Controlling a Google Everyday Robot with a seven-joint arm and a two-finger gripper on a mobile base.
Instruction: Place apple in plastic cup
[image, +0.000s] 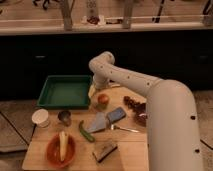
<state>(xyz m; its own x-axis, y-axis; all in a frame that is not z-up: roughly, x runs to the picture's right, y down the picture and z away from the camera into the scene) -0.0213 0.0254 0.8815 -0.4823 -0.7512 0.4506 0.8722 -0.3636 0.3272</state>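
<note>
Camera view: gripper (97, 93) over apple (103, 99); jaws' state unclear; no legible writing.

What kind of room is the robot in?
Probably a kitchen-style test room. A wooden table holds food and dishes: an apple, a green tray, a bowl with a banana. The gripper hangs right by the apple, a long counter behind.

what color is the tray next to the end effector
Green, in the camera view: the tray sits left of the end effector.
</note>
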